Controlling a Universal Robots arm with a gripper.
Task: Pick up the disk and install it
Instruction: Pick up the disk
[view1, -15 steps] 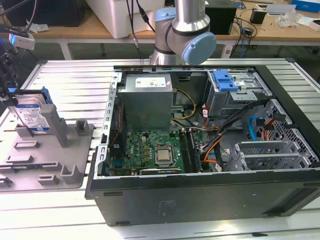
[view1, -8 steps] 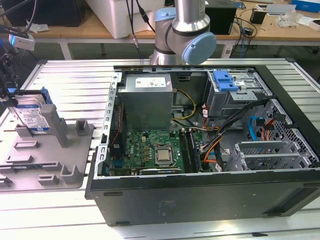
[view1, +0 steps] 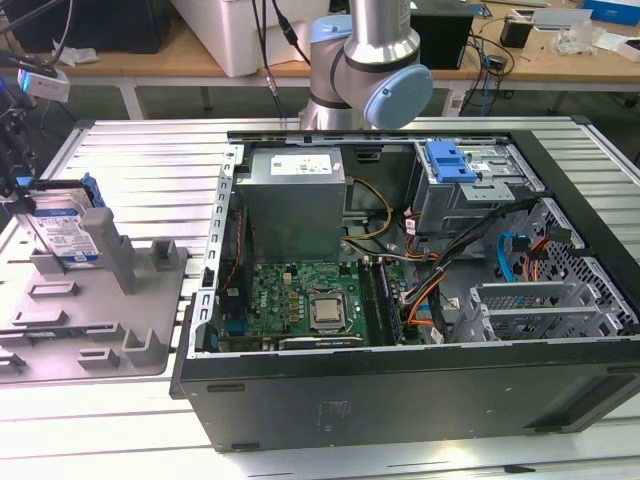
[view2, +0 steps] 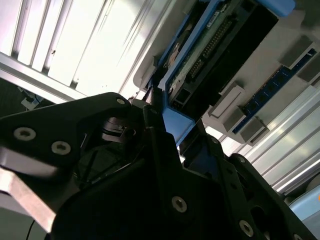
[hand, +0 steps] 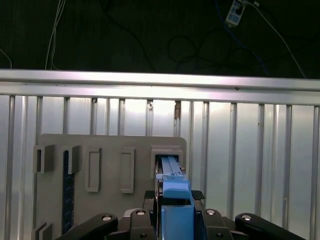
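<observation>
Gripper (hand: 174, 196): narrow, fingers clamped on blue frame of disk (hand: 176, 215), per both wrist views.
Disk position: upright on edge in grey fixture (view1: 140, 350), exterior view's left.
Case (view1: 400, 400): open, well apart from disk, toward exterior view's right.

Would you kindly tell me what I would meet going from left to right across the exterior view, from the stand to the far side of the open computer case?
disk in its blue carrier → grey power-supply box → blue bracket → blue and orange cables
</observation>
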